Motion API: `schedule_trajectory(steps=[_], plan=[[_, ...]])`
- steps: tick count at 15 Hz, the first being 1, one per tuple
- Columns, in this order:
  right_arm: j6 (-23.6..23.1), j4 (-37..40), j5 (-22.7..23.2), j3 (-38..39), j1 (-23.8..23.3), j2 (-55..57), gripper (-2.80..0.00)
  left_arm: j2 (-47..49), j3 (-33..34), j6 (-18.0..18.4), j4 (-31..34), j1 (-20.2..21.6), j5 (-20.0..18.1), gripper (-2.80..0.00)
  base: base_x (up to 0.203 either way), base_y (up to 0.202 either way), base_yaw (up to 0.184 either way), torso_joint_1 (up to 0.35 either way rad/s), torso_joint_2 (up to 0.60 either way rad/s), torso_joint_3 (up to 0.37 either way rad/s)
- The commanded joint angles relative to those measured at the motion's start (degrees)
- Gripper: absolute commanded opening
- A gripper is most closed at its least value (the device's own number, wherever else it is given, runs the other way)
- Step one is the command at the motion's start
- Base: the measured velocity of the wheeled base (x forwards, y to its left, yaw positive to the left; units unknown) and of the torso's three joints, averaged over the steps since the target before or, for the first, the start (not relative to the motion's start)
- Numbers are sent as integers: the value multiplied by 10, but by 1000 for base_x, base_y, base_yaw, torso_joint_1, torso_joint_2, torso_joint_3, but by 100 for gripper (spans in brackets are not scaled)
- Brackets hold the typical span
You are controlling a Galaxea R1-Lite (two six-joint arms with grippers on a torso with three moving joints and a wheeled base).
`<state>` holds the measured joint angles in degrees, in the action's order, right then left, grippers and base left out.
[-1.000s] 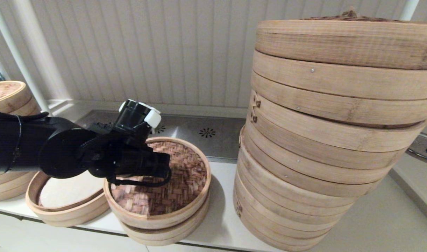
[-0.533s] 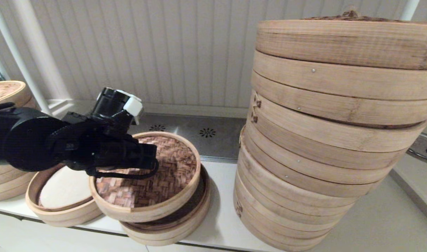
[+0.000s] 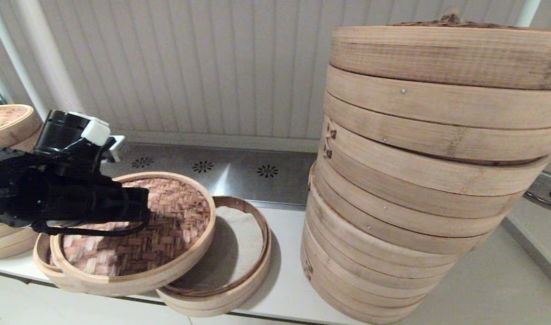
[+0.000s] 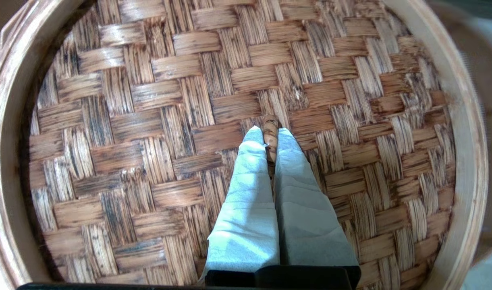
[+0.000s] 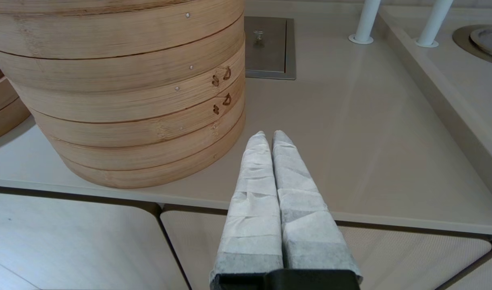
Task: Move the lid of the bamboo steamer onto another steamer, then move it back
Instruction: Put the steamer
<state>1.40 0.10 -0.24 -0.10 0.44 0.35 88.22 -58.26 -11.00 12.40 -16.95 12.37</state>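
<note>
- Head view: the left arm reaches in from the left edge, roughly level, its black wrist lying across the bamboo steamer lid [image 3: 167,225], which covers most of the small steamer on the left [image 3: 43,266] and overhangs the open steamer [image 3: 252,253] beside it
- Only a strip of the left steamer's pale rim shows under the lid's left side; whether the lid rests on it or hangs just above it cannot be told
- The open steamer shows its white liner [image 3: 241,234], partly in the lid's shadow
- Left wrist view: the left gripper [image 4: 270,139] points down at the middle of the woven top, its two cloth-wrapped fingers [image 4: 246,189] pressed together with the small centre loop [image 4: 270,125] pinched between their tips
- Right wrist view: the right gripper [image 5: 269,139] hangs off the front edge of the counter [image 5: 350,133], well apart from the lid, its wrapped fingers touching along their length with nothing between them
- The tall stack of large steamers [image 3: 419,180] stands on the counter to the right of the open steamer, and a medium stack [image 3: 6,126] shows at the far left edge
</note>
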Motion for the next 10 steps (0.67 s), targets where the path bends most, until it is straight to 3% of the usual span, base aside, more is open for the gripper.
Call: schedule_trajectory(steps=[1, 5, 10], plan=[[0, 0, 0, 0, 0, 1, -280, -19, 19, 1, -2, 33, -10, -280, 0, 0, 0, 0, 0, 0], [0, 0, 0, 0, 0, 1, -280, -29, 42, 16, -6, 111, -86, -280, 0, 0, 0, 0, 0, 0], [0, 0, 0, 0, 0, 1, -280, -23, 44, 29, -33, 177, -118, -280, 0, 0, 0, 0, 0, 0]])
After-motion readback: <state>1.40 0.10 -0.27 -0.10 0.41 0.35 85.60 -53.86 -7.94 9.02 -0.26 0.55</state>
